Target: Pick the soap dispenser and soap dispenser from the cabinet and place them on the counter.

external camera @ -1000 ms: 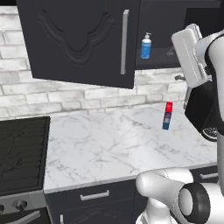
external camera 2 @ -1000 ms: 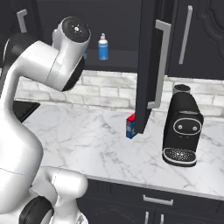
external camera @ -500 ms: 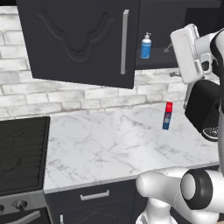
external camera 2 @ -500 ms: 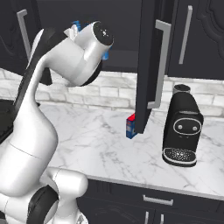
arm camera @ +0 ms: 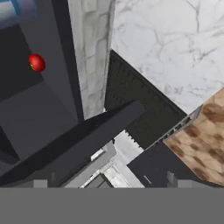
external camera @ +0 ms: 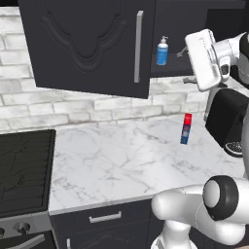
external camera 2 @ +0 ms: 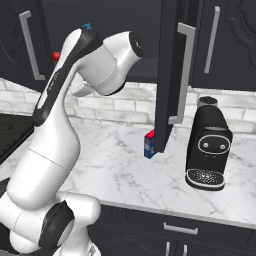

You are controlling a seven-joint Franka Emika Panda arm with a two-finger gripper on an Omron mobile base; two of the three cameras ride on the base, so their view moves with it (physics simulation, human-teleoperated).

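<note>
The small bright-blue soap dispenser (external camera: 162, 51) with a white pump stands upright on the shelf of the open dark cabinet (external camera: 92, 44). My gripper (external camera: 186, 65) hangs just right of it at shelf height, apart from the bottle. In the hand view the two fingertips (arm camera: 40, 183) stand wide apart with nothing between them, so my gripper (arm camera: 105, 183) is open. A blurred blue-purple shape (arm camera: 15, 9) at the top left is probably the larger dispenser. Its blue pump (external camera 2: 87, 26) peeks over my arm. The white marble counter (external camera: 121, 155) lies below.
A slim red-topped blue box (external camera: 186, 129) and a black coffee machine (external camera 2: 207, 145) stand on the counter. A red tomato (arm camera: 37, 62) sits in the cabinet. The black stovetop (external camera: 24, 170) is on the left. An open cabinet door (external camera 2: 170, 75) hangs above the coffee machine.
My arm's elbow has swung to the right in the right base view and now covers the blue dispenser there. The hand has edged slightly towards the cabinet shelf.
</note>
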